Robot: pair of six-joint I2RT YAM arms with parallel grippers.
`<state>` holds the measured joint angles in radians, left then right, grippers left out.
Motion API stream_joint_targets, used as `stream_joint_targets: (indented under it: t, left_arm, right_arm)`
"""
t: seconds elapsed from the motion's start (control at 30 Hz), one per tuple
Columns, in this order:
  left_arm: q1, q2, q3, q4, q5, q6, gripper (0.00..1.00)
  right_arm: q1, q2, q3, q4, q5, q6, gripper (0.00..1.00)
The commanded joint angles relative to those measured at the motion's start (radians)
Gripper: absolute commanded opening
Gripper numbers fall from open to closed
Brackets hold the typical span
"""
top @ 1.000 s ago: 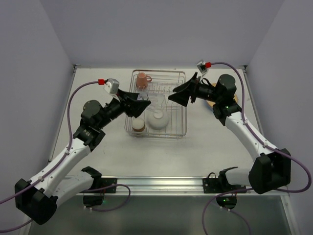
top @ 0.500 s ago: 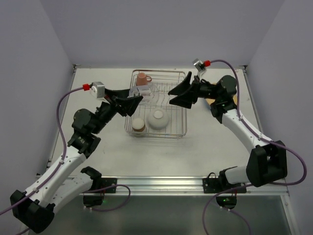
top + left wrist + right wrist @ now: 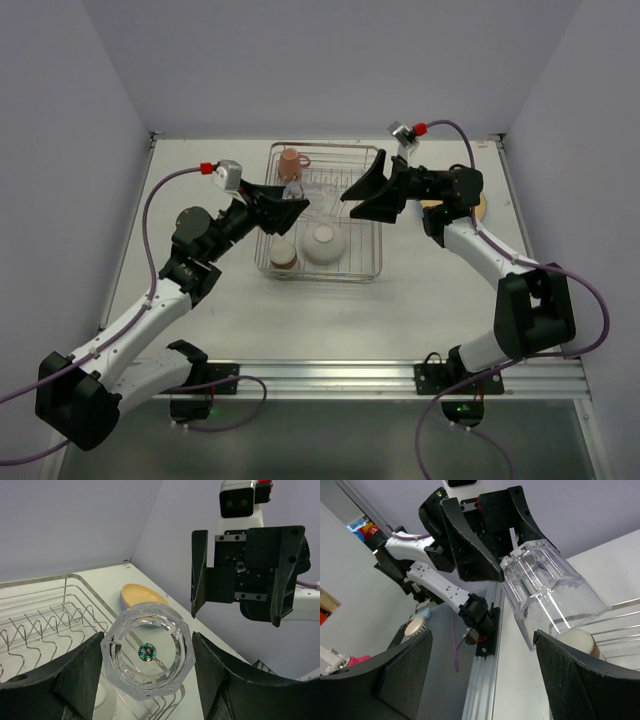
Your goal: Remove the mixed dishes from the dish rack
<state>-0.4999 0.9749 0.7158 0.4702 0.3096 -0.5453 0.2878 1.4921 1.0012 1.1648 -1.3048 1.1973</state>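
Observation:
My left gripper (image 3: 290, 203) is shut on the clear glass (image 3: 297, 196) and holds it tipped sideways above the silver wire dish rack (image 3: 362, 268). In the left wrist view the glass (image 3: 147, 655) sits between my fingers (image 3: 80, 675). My right gripper (image 3: 350, 203) is open and empty, facing the glass from the right, a short gap away. In the right wrist view the glass (image 3: 550, 592) hangs ahead of the open right gripper (image 3: 484, 635). The salmon-pink mug (image 3: 292, 162), white bowl (image 3: 323, 243) and small brown cup (image 3: 283, 255) are in the rack.
The plates are stacked on the table right of the rack (image 3: 142, 596), yellow-orange on top, and are mostly hidden under my right arm in the top view (image 3: 482, 207). The rack's upright tines (image 3: 45, 625) are bare. Walls close the back and both sides.
My left gripper moved a little left with the glass, then came back over the rack. My right gripper swung a little left towards the glass and stayed open.

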Motion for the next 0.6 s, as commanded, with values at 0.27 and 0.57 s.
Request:
stream_joint_targets:
  t: [0.27, 0.57]
  left_arm:
    - [-0.005, -0.030, 0.017, 0.111, 0.000, -0.002, 0.22]
    - [-0.006, -0.067, 0.007, 0.103, -0.007, 0.008, 0.22]
  right_arm:
    - [-0.007, 0.030, 0.020, 0.142, -0.034, 0.096, 0.81]
    - [-0.013, 0.033, 0.016, 0.144, -0.028, 0.096, 0.81]
